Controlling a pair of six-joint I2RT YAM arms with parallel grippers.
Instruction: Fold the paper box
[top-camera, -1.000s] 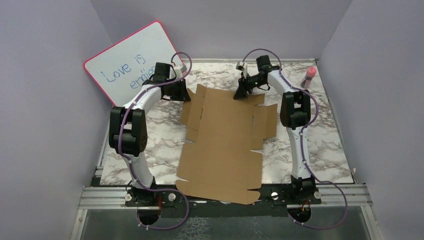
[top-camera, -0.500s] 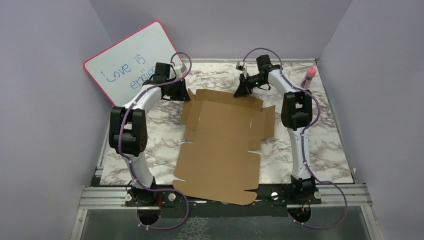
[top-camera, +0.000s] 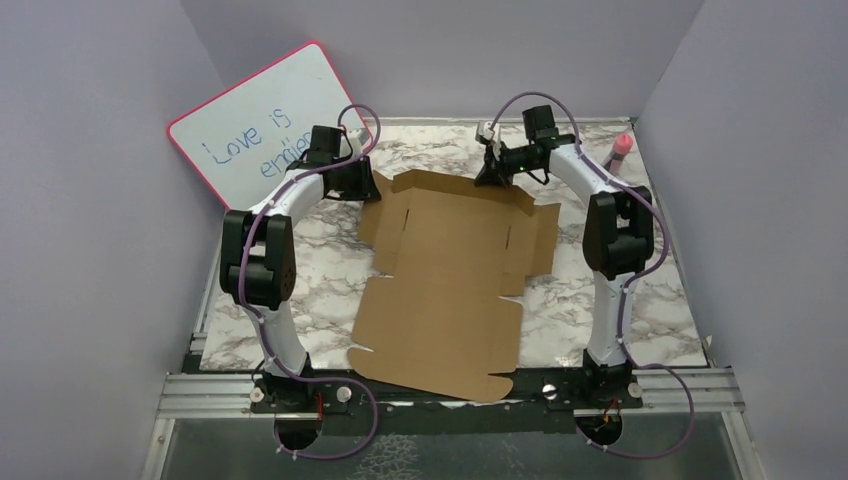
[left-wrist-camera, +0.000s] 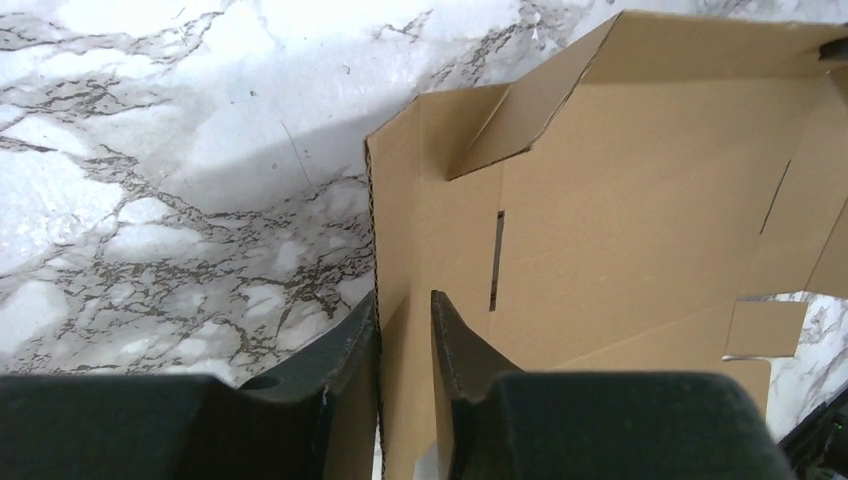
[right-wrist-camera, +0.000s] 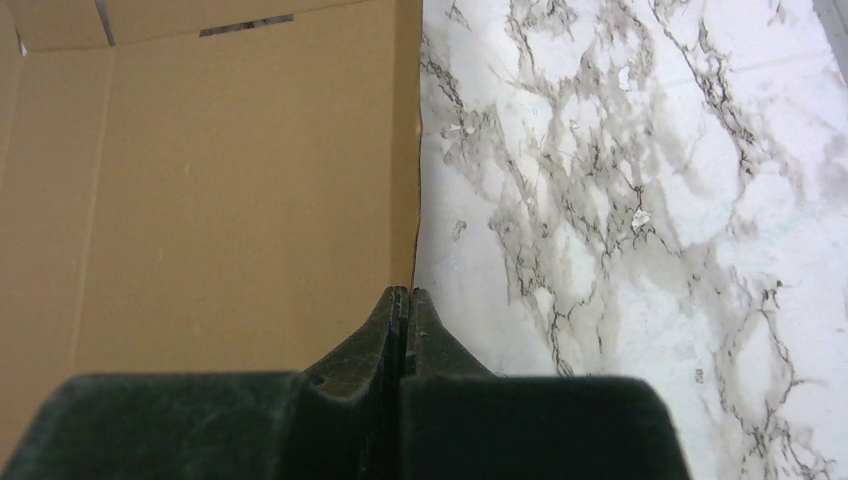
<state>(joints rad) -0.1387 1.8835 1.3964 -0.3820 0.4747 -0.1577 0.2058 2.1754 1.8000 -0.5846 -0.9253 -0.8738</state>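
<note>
The paper box (top-camera: 440, 290), a brown die-cut cardboard sheet, lies mostly unfolded in the middle of the marbled bench (top-camera: 640, 300), its near edge reaching the rail at the arms' bases. Its far flap and the small flap at its far-left corner are lifted off the surface. The left pincer (top-camera: 358, 185) sits at the far-left corner. In the left wrist view the left pincer (left-wrist-camera: 403, 300) has its jaws apart, with the corrugated edge of a raised flap of the box (left-wrist-camera: 620, 200) standing between them, against one finger (left-wrist-camera: 345, 360) and clear of the other, so it is straddled, not clamped. The right pincer (top-camera: 493, 172) is at the far edge of the sheet. In the right wrist view the right pincer (right-wrist-camera: 405, 292) has its fingers pressed together on the thin edge of the cardboard (right-wrist-camera: 220, 200), which runs straight into the tips. A pink-framed whiteboard (top-camera: 260, 120) leans against the wall at far left, and a small pink-capped bottle (top-camera: 619, 152) stands at the far-right corner — both well apart from the box.
</note>
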